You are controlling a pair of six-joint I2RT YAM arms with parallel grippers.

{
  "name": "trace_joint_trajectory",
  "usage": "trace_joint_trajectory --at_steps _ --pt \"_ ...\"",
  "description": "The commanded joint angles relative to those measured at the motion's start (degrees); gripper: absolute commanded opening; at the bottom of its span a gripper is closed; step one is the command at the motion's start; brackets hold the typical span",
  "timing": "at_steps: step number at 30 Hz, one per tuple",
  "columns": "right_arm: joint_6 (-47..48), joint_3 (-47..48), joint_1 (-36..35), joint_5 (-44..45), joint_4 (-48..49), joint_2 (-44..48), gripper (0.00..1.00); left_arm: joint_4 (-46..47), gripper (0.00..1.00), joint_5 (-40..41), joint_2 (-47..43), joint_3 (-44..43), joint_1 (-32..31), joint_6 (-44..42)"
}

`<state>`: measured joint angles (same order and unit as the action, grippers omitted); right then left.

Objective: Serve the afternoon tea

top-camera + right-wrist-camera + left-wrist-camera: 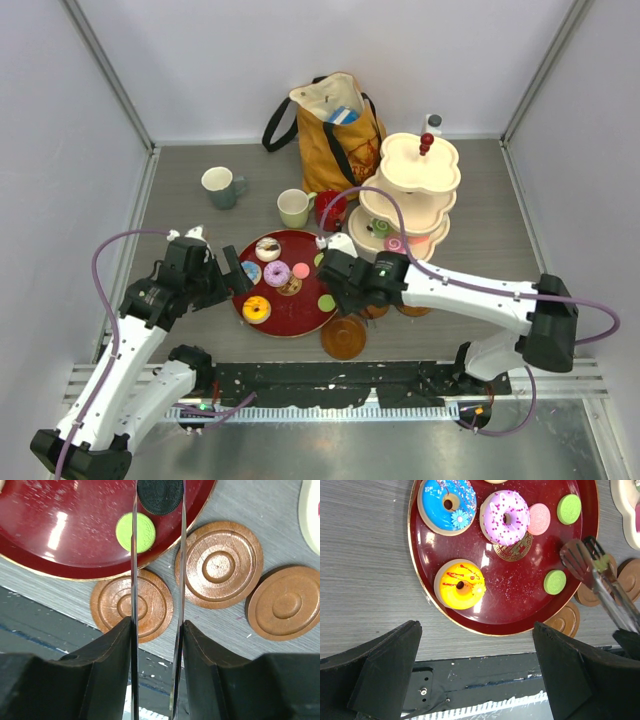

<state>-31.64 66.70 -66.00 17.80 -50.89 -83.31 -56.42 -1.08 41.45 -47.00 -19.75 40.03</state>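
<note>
We see the right fingers (112,655) clamped on the tongs (160,495), with both tong arms pinched close together. The tong head sits over the near-right rim of the red tray (60,545), just beside a green macaron (125,532); we can't tell if they touch. Three saucers (218,565) lie on the counter (260,510) at the tray's near-right, one of them under the tong arms. The left fingers (385,670) are spread wide, hovering at the tray's near-left edge. The yellow donut (461,584) is the nearest treat, clear of them. The stand (420,165) and mugs (293,208) sit farther back.
</note>
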Motion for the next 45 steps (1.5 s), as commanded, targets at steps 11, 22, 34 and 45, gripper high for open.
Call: trace_joint_trajectory --at_steps 11,22,34,45 --pt "4.65 13.88 1.39 12.68 -2.36 11.94 0.37 1.76 1.0 0.29 -0.85 -0.19 0.32 -0.22" --pt "10.02 17.77 17.73 13.4 -1.84 11.33 0.37 1.84 1.0 0.29 -0.93 -0.19 0.24 -0.22" --pt "10.54 14.6 26.27 12.87 1.32 5.35 0.38 1.76 1.0 0.2 -0.85 -0.19 0.32 -0.22" --pt "10.02 14.42 26.89 12.26 1.06 4.82 0.57 1.76 1.0 0.2 -0.67 -0.28 0.32 -0.22"
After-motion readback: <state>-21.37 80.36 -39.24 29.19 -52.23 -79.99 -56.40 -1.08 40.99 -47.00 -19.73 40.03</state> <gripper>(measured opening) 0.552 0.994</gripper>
